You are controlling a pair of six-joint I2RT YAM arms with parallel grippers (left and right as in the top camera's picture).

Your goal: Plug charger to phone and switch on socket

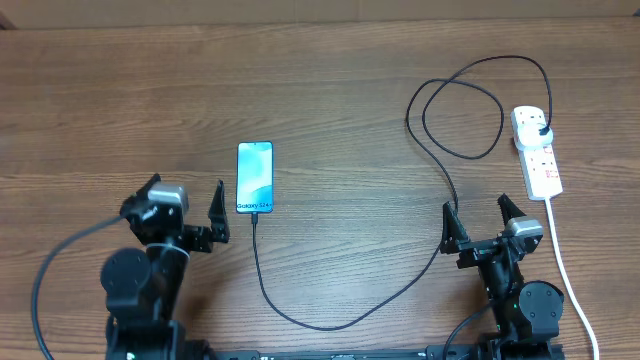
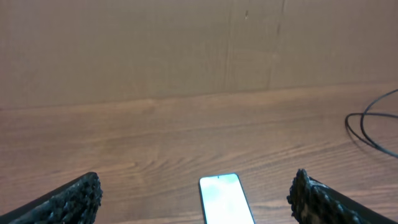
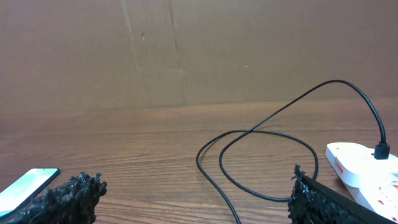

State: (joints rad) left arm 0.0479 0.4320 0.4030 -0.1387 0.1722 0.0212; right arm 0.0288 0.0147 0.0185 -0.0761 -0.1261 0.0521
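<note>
Found left pincer (image 1: 183,195) wide open and empty at lower left of the overhead view, over the counter (image 1: 330,70). Found right pincer (image 1: 478,215) likewise wide and empty at lower right.

Noted phone (image 1: 254,178) lying flat just up and right of the left pincer, left of centre, screen lit, nothing touching it but the cable.

Traced charger (image 1: 256,245) from the phone's lower edge, down in a sag along the bottom of the frame, up past the right pincer, through a loop at upper right, to its plug (image 1: 543,131) seated on the socket (image 1: 545,172) near the right edge.

Could not confirm from this height that the tip is fully home in the phone, though touching it. Could not read the switch position.

Judged plugging as apparently done and drawing the left pincer back to rest as the step in hand. Calls for bringing the left pincer back to its rest pose and keeping the right one still, without snagging the cable or shifting the phone.
</note>
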